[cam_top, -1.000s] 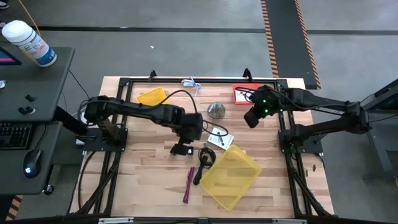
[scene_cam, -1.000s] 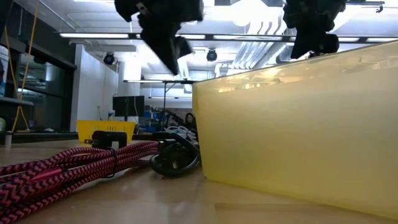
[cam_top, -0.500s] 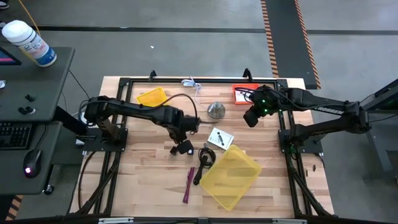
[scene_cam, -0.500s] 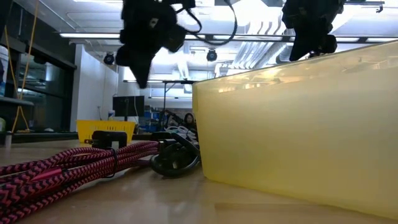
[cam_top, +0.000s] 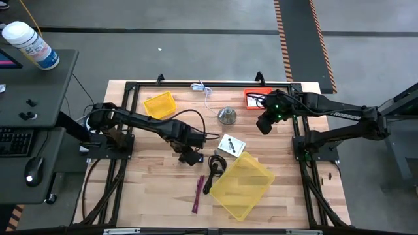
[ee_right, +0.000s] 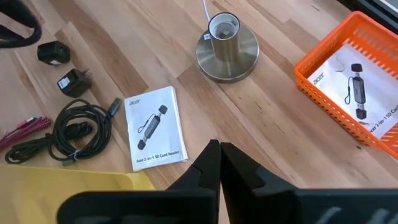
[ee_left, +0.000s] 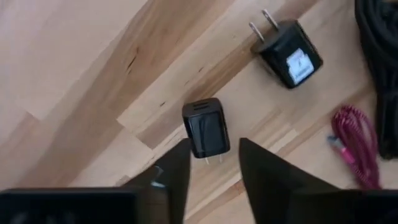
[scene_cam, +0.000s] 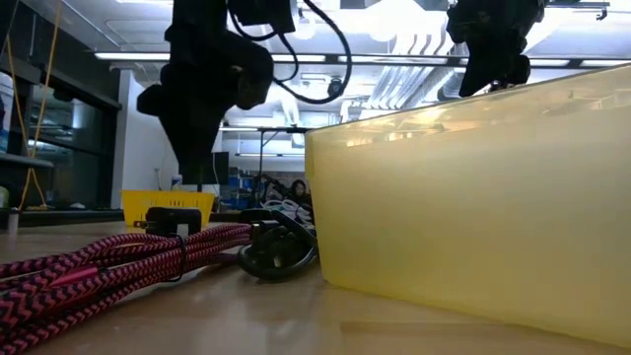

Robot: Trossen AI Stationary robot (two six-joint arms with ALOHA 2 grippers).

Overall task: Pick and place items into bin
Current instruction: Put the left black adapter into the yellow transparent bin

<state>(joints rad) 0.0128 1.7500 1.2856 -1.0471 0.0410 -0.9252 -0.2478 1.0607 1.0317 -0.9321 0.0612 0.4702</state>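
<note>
two black plug adapters (ee_left: 206,127) (ee_left: 287,53), two white cards (ee_right: 155,126) (ee_right: 354,87), one black cable coil (ee_right: 78,130).

A silver metal dome (cam_top: 226,116) stands upright on the wooden table (cam_top: 150,189), a short tube rising from its round base, and a thin white-blue cord (cam_top: 208,93) runs from it toward the far edge. A small yellow basket (cam_top: 160,103) sits near the table's far left, and an orange basket (cam_top: 255,98) sits near the far right. Off the table, to the left, a white bottle (cam_top: 27,44) stands on a dark desk (cam_top: 39,98) beside a keyboard (cam_top: 13,140) and a mouse (cam_top: 34,171).
</note>
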